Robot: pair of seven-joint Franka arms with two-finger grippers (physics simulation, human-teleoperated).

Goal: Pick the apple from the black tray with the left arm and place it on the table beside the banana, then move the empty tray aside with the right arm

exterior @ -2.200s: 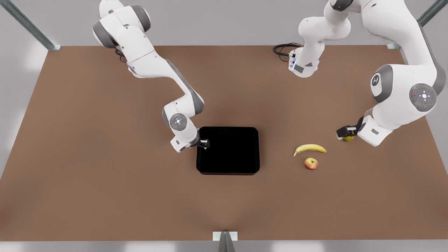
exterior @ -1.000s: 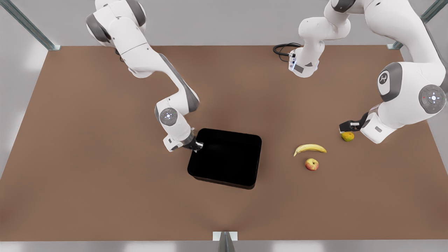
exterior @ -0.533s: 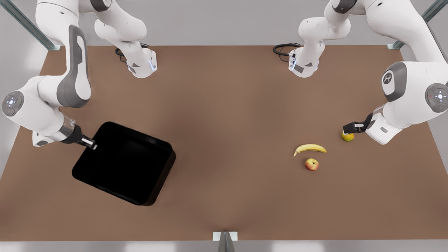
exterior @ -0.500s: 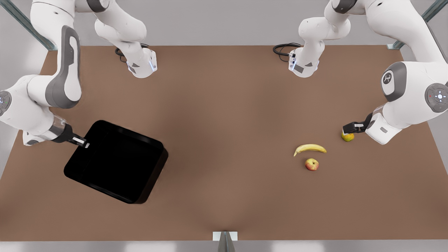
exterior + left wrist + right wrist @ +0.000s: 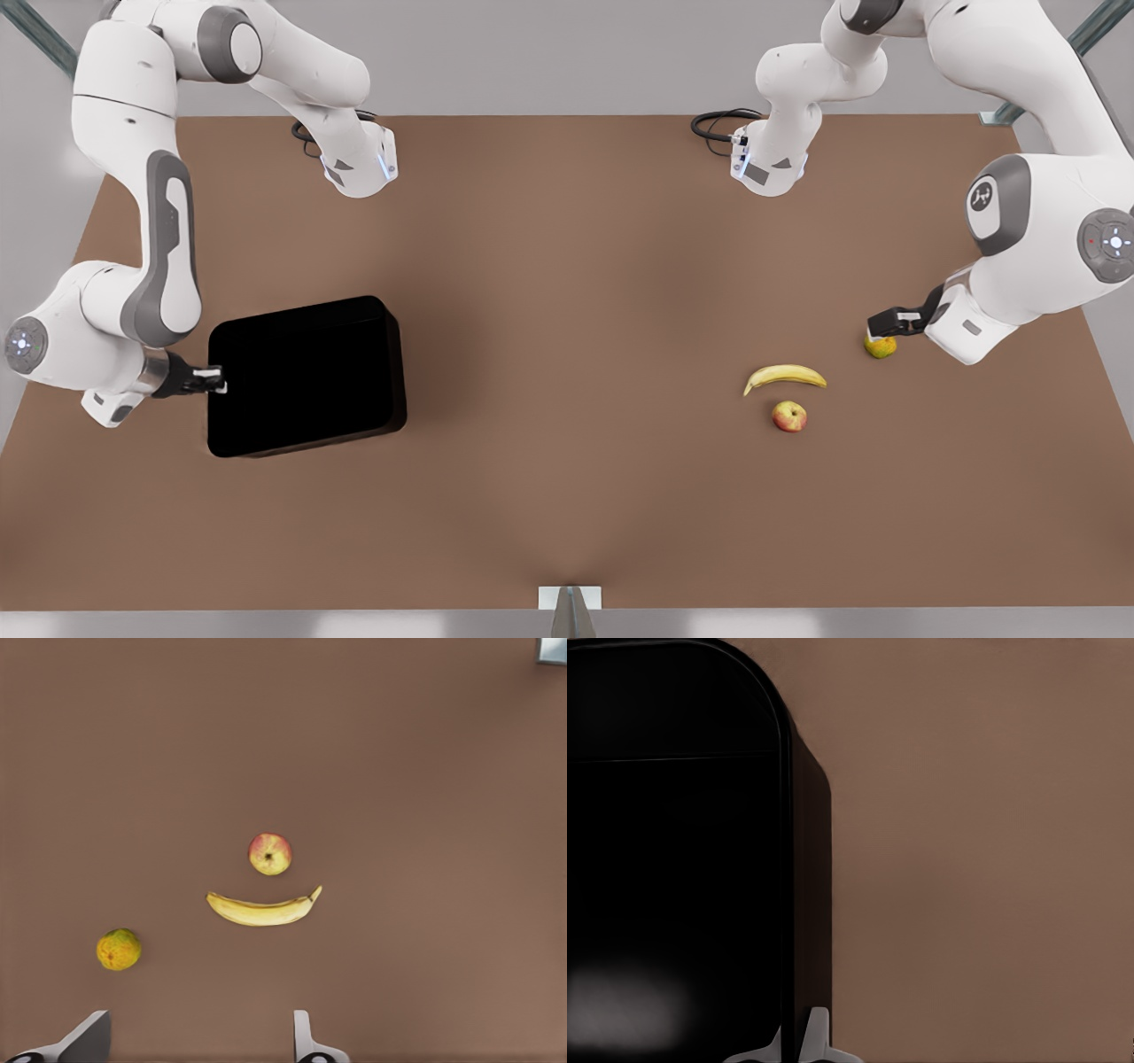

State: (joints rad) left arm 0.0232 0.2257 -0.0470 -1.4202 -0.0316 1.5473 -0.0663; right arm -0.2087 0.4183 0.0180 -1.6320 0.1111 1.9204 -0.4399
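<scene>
we see the black tray (image 5: 306, 377), pinched at its rim by our closed right gripper (image 5: 215, 382), now swung aside, well away from the apple (image 5: 788, 416) beside the banana (image 5: 785, 377), so only lowering and release seem left, while our open, empty left gripper (image 5: 873, 330) waits above a small orange-green fruit (image 5: 881, 346).

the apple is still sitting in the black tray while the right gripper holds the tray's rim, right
Not quite. The apple lies on the table beside the banana, far from the black tray, which is empty, as the front view shows. The right gripper does hold the tray's rim, seen in the right wrist view. The left gripper hangs open over the small orange-green fruit.
</scene>
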